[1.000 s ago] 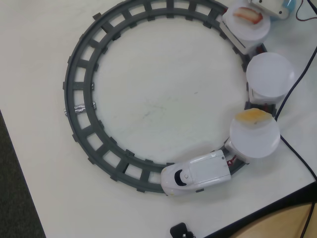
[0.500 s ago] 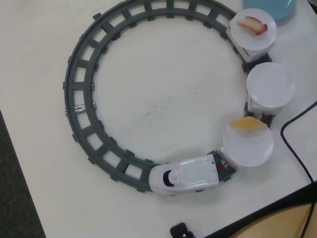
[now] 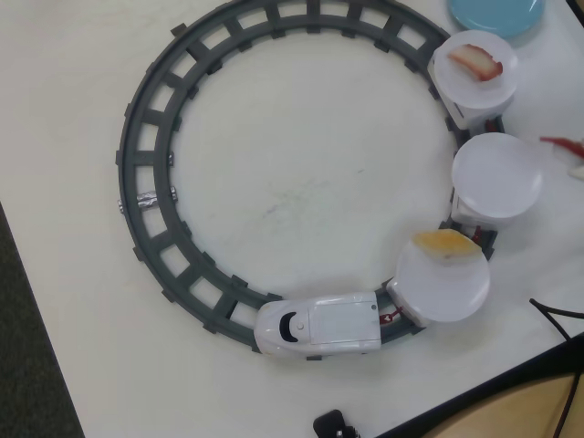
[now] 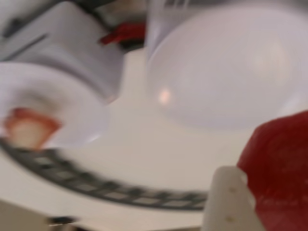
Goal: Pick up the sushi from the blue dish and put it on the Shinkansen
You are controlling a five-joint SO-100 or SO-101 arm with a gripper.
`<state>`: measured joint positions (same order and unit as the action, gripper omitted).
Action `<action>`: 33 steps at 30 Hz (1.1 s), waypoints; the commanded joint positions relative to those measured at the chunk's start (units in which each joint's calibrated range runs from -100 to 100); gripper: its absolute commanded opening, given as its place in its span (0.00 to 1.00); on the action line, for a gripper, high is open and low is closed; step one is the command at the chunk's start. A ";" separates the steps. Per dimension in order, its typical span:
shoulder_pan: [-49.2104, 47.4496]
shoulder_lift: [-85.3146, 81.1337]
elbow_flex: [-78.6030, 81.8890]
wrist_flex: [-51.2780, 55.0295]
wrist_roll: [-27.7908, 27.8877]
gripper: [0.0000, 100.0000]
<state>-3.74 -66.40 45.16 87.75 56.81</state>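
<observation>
The deep red sushi [image 4: 281,163] fills the lower right of the wrist view, pressed against a white fingertip [image 4: 230,199] of my gripper [image 4: 250,175]. In the overhead view the sushi [image 3: 563,144] shows at the right edge, held in the gripper [image 3: 572,159] just right of the middle disc car [image 3: 495,175], whose top is bare. The Shinkansen [image 3: 319,324] stands on the track at the bottom, pulling three disc cars. The blue dish [image 3: 497,15] at the top right shows nothing on it. The bare disc car [image 4: 226,67] lies close ahead in the wrist view.
The grey circular track [image 3: 146,137] rings the table's middle. The top car carries a red-and-white striped piece [image 3: 474,62], also seen in the wrist view [image 4: 29,127]. The car behind the engine carries a yellow-orange piece [image 3: 444,243]. A black cable [image 3: 552,315] lies at the lower right.
</observation>
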 commanded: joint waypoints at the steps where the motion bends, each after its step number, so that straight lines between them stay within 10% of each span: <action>1: -4.80 -5.63 8.88 -3.67 3.49 0.02; 18: -5.24 26.94 4.12 -26.43 7.69 0.02; 33: -11.58 32.29 3.13 -26.26 4.39 0.12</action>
<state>-14.22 -33.47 48.58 61.24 61.73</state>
